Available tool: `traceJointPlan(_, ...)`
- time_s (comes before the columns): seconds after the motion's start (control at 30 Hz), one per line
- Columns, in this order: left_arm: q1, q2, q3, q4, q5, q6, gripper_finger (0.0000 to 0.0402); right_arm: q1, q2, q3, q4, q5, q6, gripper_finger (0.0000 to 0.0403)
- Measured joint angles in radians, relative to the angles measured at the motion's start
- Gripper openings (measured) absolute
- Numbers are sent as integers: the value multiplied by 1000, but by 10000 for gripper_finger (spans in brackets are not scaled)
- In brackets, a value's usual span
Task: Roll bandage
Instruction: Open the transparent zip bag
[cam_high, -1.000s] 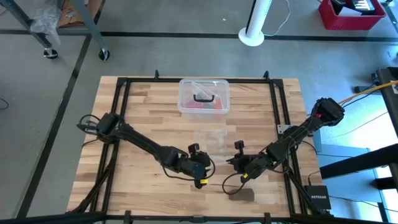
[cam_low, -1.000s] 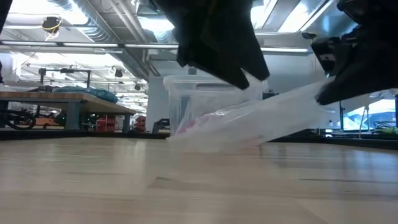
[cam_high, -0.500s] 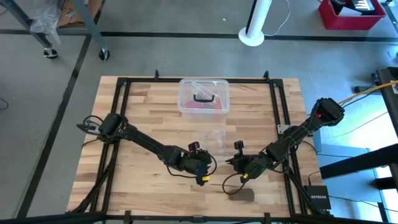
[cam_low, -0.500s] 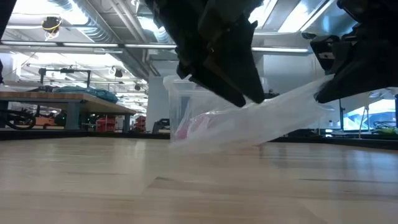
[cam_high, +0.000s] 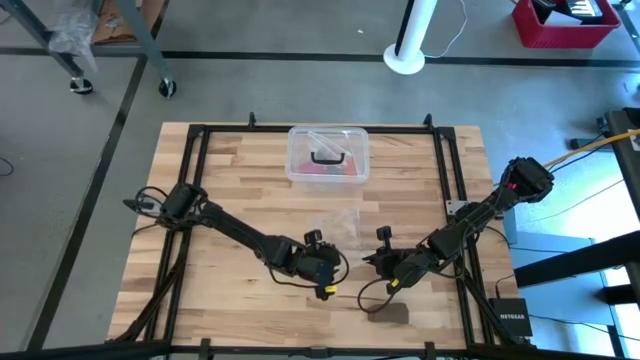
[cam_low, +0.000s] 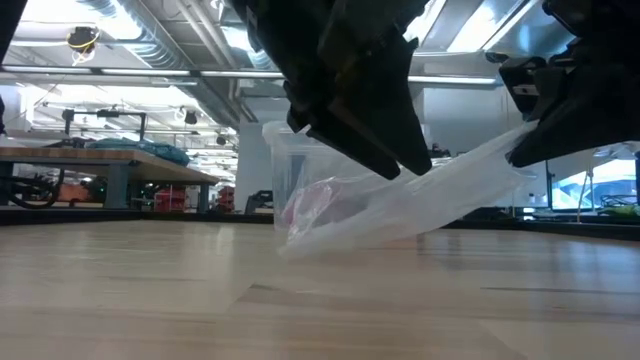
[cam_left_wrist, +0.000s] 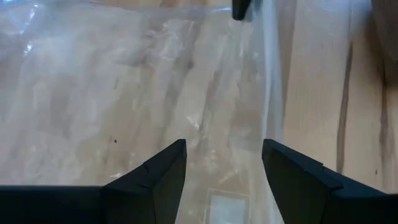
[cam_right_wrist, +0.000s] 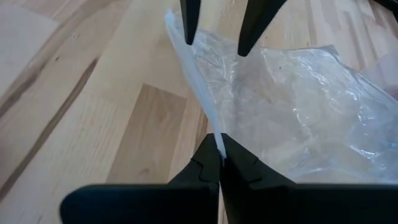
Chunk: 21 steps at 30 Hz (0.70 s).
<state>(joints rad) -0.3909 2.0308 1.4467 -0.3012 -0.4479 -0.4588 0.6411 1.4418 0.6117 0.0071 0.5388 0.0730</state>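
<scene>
- Right claw (cam_right_wrist: 217, 163): shut, pinching one edge of the clear plastic bag (cam_right_wrist: 292, 106) and holding that edge off the tabletop (cam_high: 230, 170), toward the near edge, right of centre.
- Left claw (cam_left_wrist: 224, 155): jaws apart, holding nothing, poised over the bag's free end, just beside the right claw.
- The bandage is not visible in any view. If it is inside the bag, I cannot tell through the crumpled film. The clear plastic box (cam_high: 328, 153) with the black handle sits by the far edge, at its middle.
- Judgement: the step in hand is opening or emptying the bag. Keep the right pinch firm and raised so the film stays taut. Bring the left claw's fingers (cam_left_wrist: 155, 177) down around a single layer of film near the mouth, not both layers, and close only once film lies between them.
- Risk, as judged: thin film slips or bunches, so approach slowly.
- Against the earlier frames: the left claw has dropped lower and nearer the bag, the bag has crumpled and shifted, and the right claw has not moved.
</scene>
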Motion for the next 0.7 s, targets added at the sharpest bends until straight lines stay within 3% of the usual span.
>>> traceJointPlan(0.7,-1,-2,0,65,50,48,202,0,0,0,-2,0,0,1)
